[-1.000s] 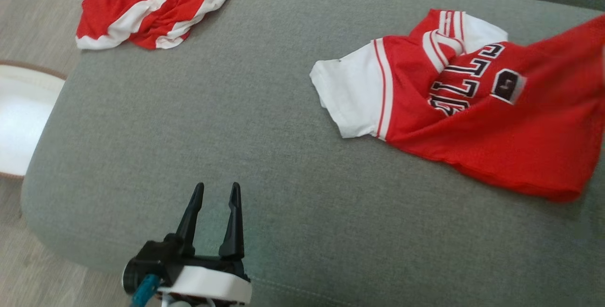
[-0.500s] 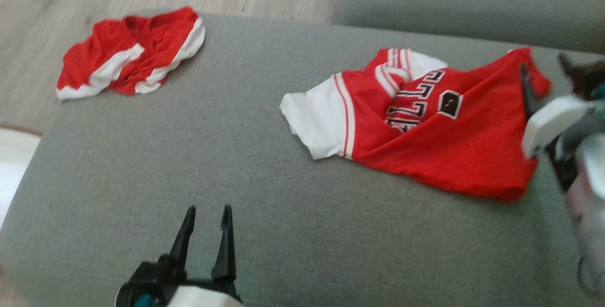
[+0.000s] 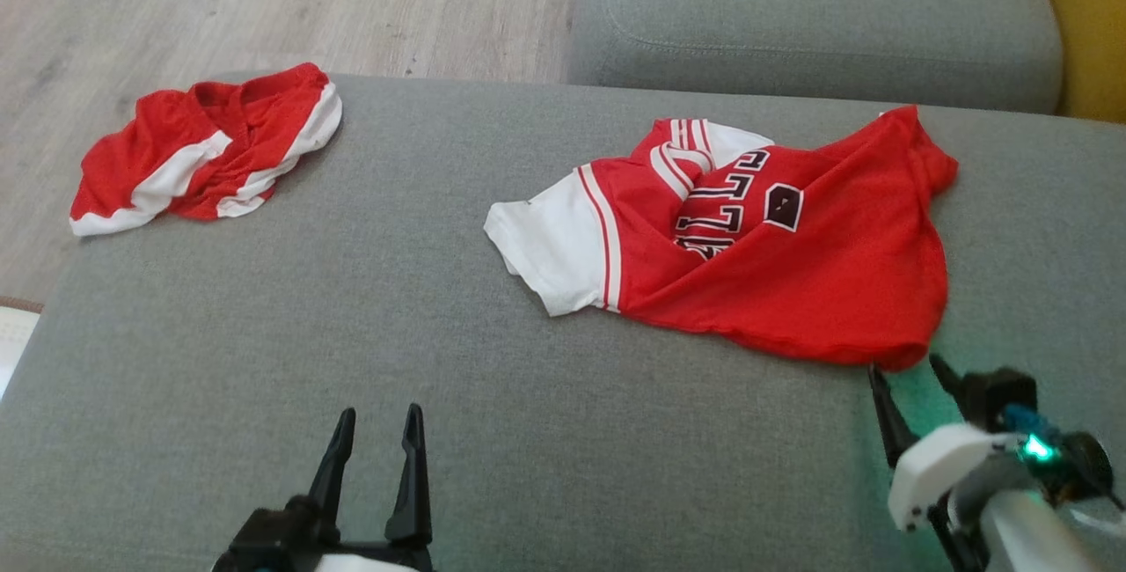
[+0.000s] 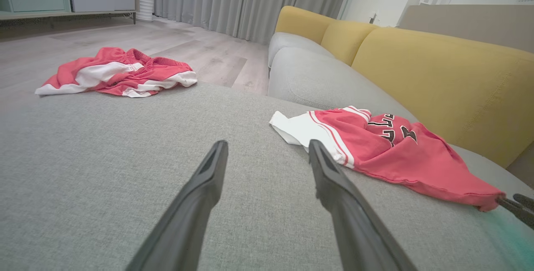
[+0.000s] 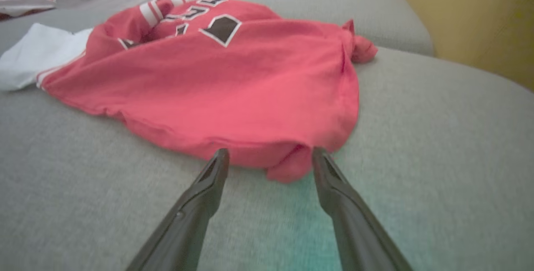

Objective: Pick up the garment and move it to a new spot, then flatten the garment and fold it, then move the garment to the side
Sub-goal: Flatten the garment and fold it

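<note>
The garment, a red jersey [image 3: 792, 282] with white sleeves and black lettering, lies crumpled on the grey cushion [image 3: 352, 308], right of centre. My right gripper [image 3: 903, 365] is open at the jersey's near right corner. In the right wrist view the right gripper [image 5: 270, 151] has its two fingers on either side of a hanging fold of the jersey's [image 5: 233, 79] hem. My left gripper [image 3: 378, 412] is open over bare cushion at the near edge, well left of the jersey. From the left wrist, the left gripper [image 4: 267, 143] points past the jersey's [image 4: 396, 154] white sleeve.
Crumpled red and white shorts [image 3: 202, 150] lie at the cushion's far left corner. A second grey seat cushion [image 3: 809, 18] sits behind, with a yellow backrest [image 4: 438, 66] to the right. Wooden floor [image 3: 176, 0] lies beyond the far left edge.
The head view has shifted. My right gripper has come down from the jersey's far right corner to its near right corner. The jersey has settled flatter. My left gripper has stayed put.
</note>
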Controlling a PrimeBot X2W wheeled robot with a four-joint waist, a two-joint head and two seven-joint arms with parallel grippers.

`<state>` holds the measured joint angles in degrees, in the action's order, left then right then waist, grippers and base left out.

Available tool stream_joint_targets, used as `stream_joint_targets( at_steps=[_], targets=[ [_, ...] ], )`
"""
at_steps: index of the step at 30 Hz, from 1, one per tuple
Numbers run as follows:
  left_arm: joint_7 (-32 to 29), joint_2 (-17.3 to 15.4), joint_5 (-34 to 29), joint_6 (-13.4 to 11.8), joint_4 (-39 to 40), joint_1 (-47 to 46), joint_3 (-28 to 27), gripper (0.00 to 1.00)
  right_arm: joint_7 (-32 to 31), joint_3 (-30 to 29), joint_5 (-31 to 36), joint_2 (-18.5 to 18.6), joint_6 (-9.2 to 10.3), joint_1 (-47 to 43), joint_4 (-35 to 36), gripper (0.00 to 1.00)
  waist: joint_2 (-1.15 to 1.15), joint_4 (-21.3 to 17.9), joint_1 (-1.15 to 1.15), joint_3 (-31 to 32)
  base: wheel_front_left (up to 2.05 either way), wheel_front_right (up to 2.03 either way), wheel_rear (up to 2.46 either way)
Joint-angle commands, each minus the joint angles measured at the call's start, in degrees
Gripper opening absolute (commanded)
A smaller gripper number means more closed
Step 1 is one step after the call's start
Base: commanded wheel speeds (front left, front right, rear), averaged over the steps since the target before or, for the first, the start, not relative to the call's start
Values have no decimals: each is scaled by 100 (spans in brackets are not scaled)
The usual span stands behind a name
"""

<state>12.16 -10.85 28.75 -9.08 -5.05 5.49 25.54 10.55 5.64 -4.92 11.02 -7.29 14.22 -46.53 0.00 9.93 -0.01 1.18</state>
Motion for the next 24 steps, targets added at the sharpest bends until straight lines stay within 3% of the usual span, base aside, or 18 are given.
stream_joint_targets(
  at_steps=[1, 6, 17, 18, 19, 24],
  targets=[
    [-3, -77, 14, -36, 220, -114, -194, 100, -21, 40, 110, 26, -20, 78, 241, 100, 0, 5, 1, -43, 0, 0, 0],
    [-29, -126, 5, -32, 268, -175, -190, 100, -192, -180, 421, 75, -20, 109, 232, 100, 0, 66, 1, -222, 0, 0, 0],
    [-41, -156, -29, -46, 286, -354, -175, 100, -288, -827, 675, 8, -20, 863, -535, 100, 0, 279, 1, -579, 0, 0, 0],
    [-37, -159, -29, -54, 283, -371, -176, 100, -295, -895, 748, 31, -20, 983, -669, 31, 0, 288, 1, -601, 0, 0, 0],
    [-33, -158, -27, -62, 281, -376, -180, 100, -300, -922, 831, 80, -20, 1036, -724, 0, 0, 283, 1, -603, 0, 0, 0],
    [-7, -156, 0, -108, 266, -335, -209, 100, -253, -1181, 1368, 430, -20, 1191, -723, 0, 0, 198, 1, -518, 0, 0, 0]
  ],
)
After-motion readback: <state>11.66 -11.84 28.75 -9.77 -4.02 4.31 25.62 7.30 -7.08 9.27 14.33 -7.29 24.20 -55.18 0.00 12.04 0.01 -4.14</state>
